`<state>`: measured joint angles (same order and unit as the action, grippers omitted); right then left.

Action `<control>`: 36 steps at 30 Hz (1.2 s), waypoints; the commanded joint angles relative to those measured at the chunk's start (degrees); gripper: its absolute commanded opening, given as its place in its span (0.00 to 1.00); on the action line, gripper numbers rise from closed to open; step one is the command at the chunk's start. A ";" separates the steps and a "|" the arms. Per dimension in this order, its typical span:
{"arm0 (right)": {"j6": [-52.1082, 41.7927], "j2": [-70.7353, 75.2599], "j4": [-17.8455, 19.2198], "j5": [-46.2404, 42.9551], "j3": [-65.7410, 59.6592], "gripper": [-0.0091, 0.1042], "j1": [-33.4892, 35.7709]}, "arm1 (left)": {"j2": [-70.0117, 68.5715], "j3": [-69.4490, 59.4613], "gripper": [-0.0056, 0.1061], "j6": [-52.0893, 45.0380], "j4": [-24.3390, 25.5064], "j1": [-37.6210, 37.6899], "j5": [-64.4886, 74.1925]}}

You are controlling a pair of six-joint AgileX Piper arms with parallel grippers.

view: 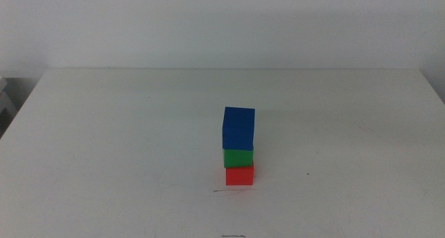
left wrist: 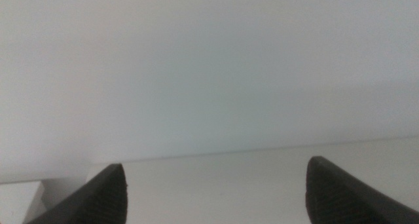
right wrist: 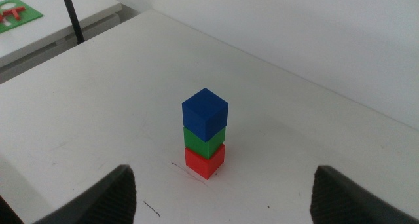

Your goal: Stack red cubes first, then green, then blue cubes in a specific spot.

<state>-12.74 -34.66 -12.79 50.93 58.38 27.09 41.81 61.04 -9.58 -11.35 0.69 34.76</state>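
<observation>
The right gripper (right wrist: 222, 201) hangs nearest, jaws spread wide and holding nothing. Dead ahead of it at 12 o'clock, well apart, the stack stands on the white counter (view: 104, 140): red cube (view: 240, 175) at the bottom, just behind the thin dark line (view: 233, 190), green (view: 238, 158) on it, blue (view: 238, 128) on top, upright. The order looks complete, so I judge no grasp remains. The left gripper (left wrist: 216, 194), jaws also spread, faces the far edge and wall, away from the cubes.

Dark, finely ribbed, wedge-shaped fingers (left wrist: 105, 196) on both grippers (right wrist: 222, 194)
</observation>
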 commanded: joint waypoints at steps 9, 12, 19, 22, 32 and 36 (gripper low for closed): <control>-0.62 -0.31 -0.56 -4.09 1.25 0.68 -0.44 | -2.91 -3.05 0.89 0.11 -1.25 -0.13 -6.64; -0.62 -0.31 -0.56 -4.09 1.25 0.68 -0.44 | -2.91 -3.64 0.89 0.11 -1.25 -0.13 -6.63; -0.62 -0.31 -0.28 -4.15 0.17 0.68 -0.44 | -2.83 -4.03 0.89 0.11 -1.25 -0.13 -6.59; -0.62 -0.23 -0.29 -4.07 -0.69 0.68 -0.44 | -2.83 -4.03 0.89 0.11 -0.82 -0.13 -6.04; -0.62 14.24 6.54 -26.67 -22.46 0.68 -10.58 | -14.20 -17.83 0.89 0.11 -0.15 -0.13 -19.76; -0.62 22.69 6.54 -32.18 -34.93 0.68 -19.68 | -21.70 -29.74 0.89 0.11 0.72 -0.13 -22.48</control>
<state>-12.74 -13.82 -6.71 25.36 25.42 10.54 22.22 33.78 -9.81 -10.78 0.69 17.52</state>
